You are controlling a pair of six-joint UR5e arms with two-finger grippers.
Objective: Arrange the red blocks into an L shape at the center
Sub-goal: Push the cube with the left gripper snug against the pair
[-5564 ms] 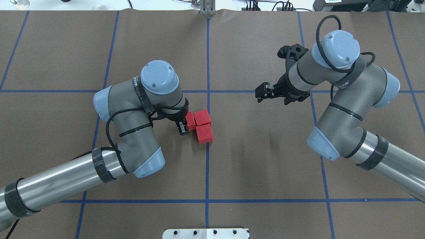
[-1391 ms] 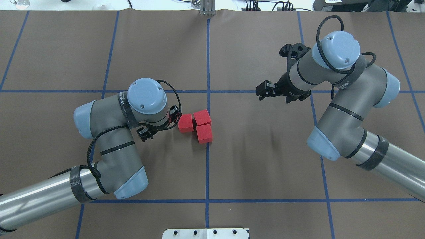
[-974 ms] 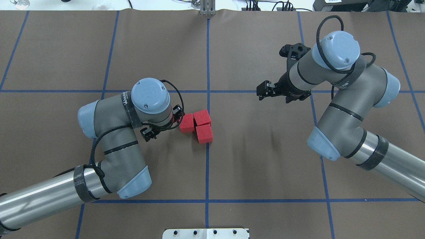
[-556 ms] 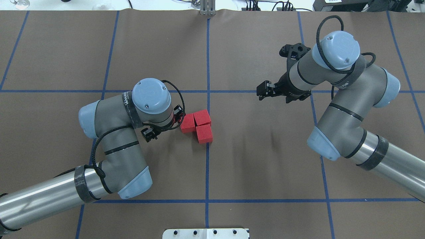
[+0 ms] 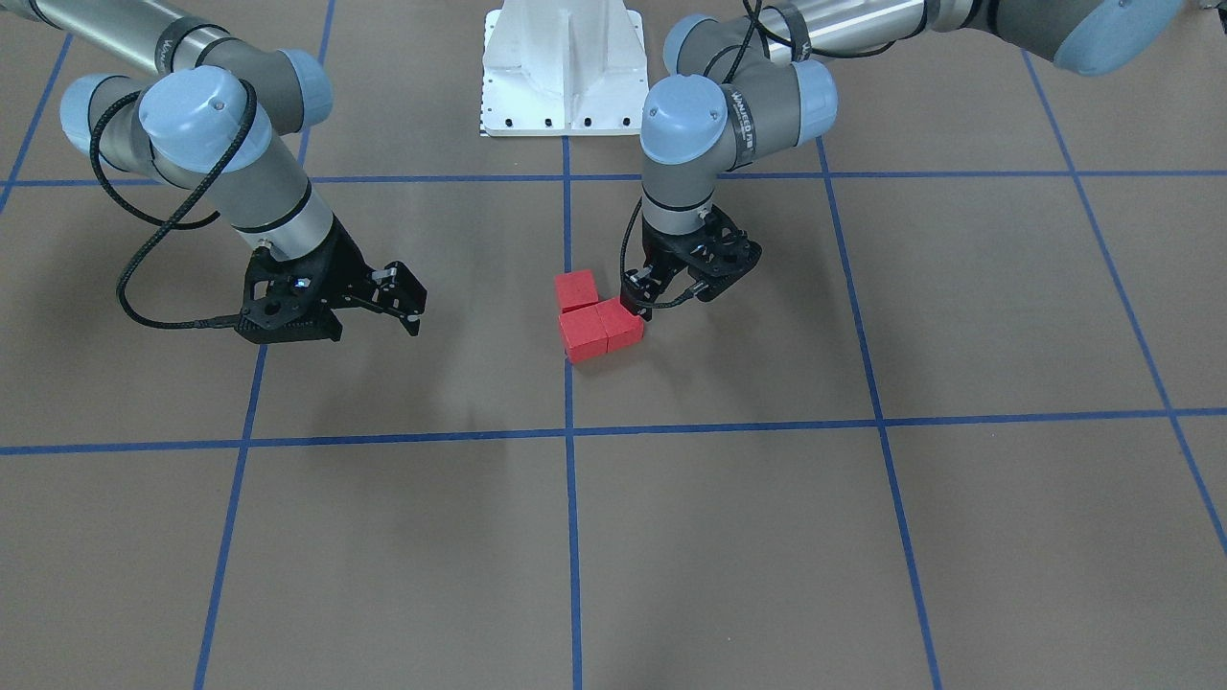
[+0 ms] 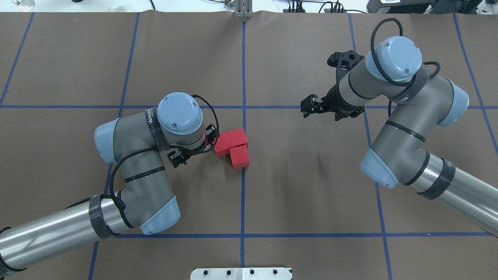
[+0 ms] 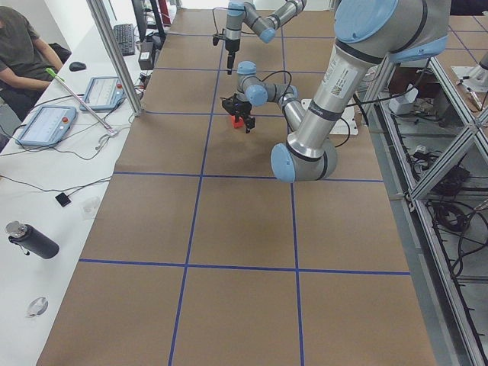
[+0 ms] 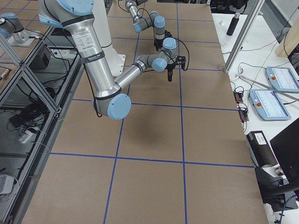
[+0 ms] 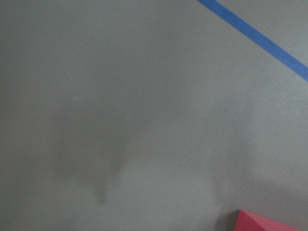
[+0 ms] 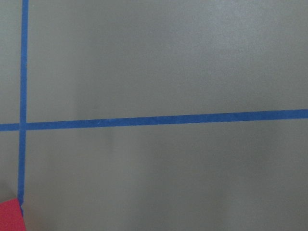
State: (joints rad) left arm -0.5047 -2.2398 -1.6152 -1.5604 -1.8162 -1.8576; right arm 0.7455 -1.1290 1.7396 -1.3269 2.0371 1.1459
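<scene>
Three red blocks lie just left of the central blue line (image 6: 243,186), near the center. In the overhead view the left block (image 6: 222,144) touches the far block (image 6: 237,137), and the near block (image 6: 239,156) sits below it, making an L. The front view shows the same blocks (image 5: 584,333). My left gripper (image 6: 194,147) (image 5: 676,299) is low and open; one fingertip (image 5: 637,307) touches the outer block (image 5: 621,324). A red corner (image 9: 260,222) shows in the left wrist view. My right gripper (image 6: 306,109) (image 5: 410,299) hovers open and empty, well to the right.
The robot's white base plate (image 5: 561,67) stands at the table's near edge (image 6: 241,273). Blue tape lines grid the brown surface. A person (image 7: 23,46) sits at a side table with tablets (image 7: 46,122) and a bottle (image 7: 30,240).
My left gripper let go of the left block, drew back left, then came right again and nudged that block against the other two. The right arm barely moved.
</scene>
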